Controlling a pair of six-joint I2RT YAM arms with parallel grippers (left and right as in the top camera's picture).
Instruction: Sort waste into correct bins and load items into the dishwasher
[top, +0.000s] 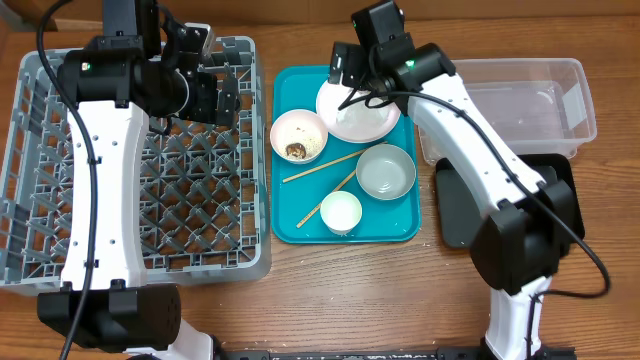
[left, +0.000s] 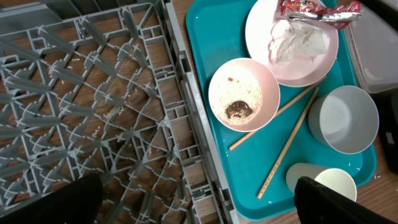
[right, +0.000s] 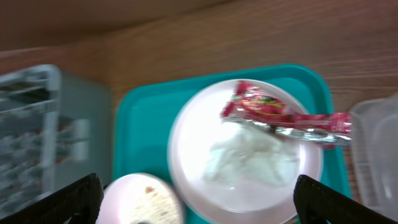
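A red-and-white wrapper (right: 283, 113) and a wad of white tissue (right: 252, 155) lie on the pale-pink plate (top: 358, 112) at the back of the teal tray. The pink bowl (top: 298, 136) holds rice grains and a brown scrap (left: 239, 109). The grey-white bowl (top: 386, 170), white cup (top: 341, 212) and two chopsticks (top: 327, 164) also lie on the tray. My right gripper (top: 348, 72) hovers open above the plate's far left edge. My left gripper (top: 222, 95) is open and empty over the grey dish rack (top: 60, 150), near its right side.
The teal tray (top: 296, 222) sits between the rack and the bins. The clear tub (top: 520, 95) stands at the back right. The black tray (top: 455, 215) lies in front of it, partly under my right arm. Bare wooden table lies in front.
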